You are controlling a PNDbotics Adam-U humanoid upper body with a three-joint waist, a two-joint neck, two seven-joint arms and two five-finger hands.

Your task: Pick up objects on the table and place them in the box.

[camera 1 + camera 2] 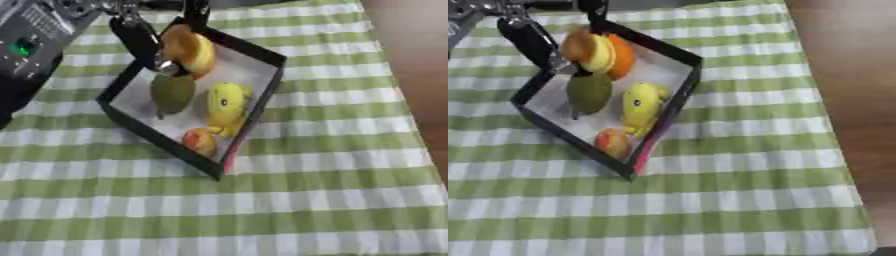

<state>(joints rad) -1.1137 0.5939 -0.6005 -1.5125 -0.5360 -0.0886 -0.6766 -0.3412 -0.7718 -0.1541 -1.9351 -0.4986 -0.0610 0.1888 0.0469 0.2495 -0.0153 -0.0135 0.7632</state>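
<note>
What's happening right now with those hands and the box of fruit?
Left hand at black box's far corner, fingers curled round orange-yellow fruit. Right hand not in view. Green pear, yellow toy animal, small orange fruit inside. Nothing blocking.

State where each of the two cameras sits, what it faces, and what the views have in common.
Left eye view: in the head, looking down at the black box on the checked cloth; the left hand holds an orange-yellow fruit over it.
Right eye view: beside it, facing the same way, with more bare table at the right.
Both share box, fruit and hand.
</note>
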